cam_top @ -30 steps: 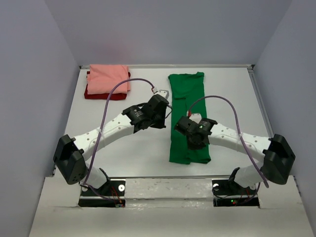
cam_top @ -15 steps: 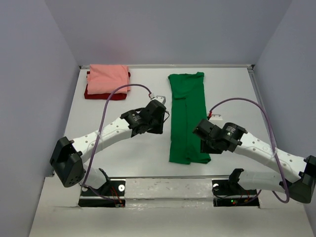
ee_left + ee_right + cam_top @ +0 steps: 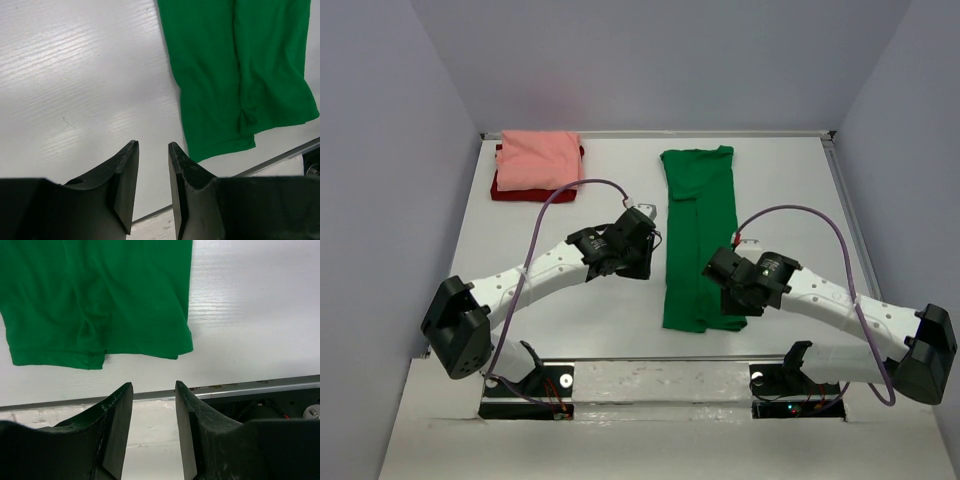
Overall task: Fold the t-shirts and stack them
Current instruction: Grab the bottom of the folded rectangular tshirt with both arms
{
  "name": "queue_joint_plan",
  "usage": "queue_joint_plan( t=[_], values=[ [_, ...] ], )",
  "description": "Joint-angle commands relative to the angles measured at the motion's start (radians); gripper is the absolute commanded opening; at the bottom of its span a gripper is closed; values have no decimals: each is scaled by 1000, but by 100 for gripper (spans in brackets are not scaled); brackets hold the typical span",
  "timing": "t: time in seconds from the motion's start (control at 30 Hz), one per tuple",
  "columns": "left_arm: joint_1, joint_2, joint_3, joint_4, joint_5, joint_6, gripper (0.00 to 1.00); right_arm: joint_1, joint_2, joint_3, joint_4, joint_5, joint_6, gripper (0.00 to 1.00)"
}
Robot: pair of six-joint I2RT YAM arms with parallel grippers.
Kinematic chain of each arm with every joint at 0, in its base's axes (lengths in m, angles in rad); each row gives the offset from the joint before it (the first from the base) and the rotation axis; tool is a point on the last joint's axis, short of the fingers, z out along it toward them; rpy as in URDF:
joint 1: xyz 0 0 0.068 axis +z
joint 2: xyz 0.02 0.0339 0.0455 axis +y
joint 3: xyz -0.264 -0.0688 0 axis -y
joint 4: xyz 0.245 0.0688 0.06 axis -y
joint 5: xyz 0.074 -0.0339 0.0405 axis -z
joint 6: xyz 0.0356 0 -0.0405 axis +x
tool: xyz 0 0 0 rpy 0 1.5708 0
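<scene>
Release just happened: left gripper [image 3: 152, 145], right gripper [image 3: 152, 385] jaws apart, empty, flanking green shirt [image 3: 703, 200]. Lengthwise fold seems done; cross-fold next.

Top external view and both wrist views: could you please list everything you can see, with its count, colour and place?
green t-shirt: one, bright green, folded into a long strip, lying lengthwise right of the table's middle.
pink t-shirt: one, salmon pink, folded, at the far left corner, on top of the dark red one.
dark red t-shirt: one, dark red, under the pink one, only its edges showing.
table: one, white, walled in pale grey.
purple cables: two, one looping along each arm.
left gripper: one, black, open and empty, over bare table left of the green t-shirt.
right gripper: one, black, open and empty, by the shirt's near hem.
</scene>
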Motion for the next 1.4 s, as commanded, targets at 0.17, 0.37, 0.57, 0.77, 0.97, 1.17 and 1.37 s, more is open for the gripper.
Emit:
queue_joint_plan(
  t=[0.17,0.37,0.57,0.77,0.97,1.17,1.37],
  values=[
    [2,-49,-20,-12,13,-34,41,7,-71,-27,39,-18,3,45],
    [7,-39,-135,40,73,-65,41,7,-203,-161,215,-177,-15,45],
    [88,15,-259,201,316,-33,43,7,-122,-195,161,-165,10,49],
    [116,72,-264,291,431,-11,55,7,-52,-173,70,-74,102,67],
    [119,101,-284,397,563,-10,55,7,-28,-107,13,25,213,70],
    [119,99,-308,439,634,-31,55,7,17,-105,73,19,210,70],
    [119,73,-340,443,633,-49,55,-20,52,-169,162,-23,201,70]
  ],
)
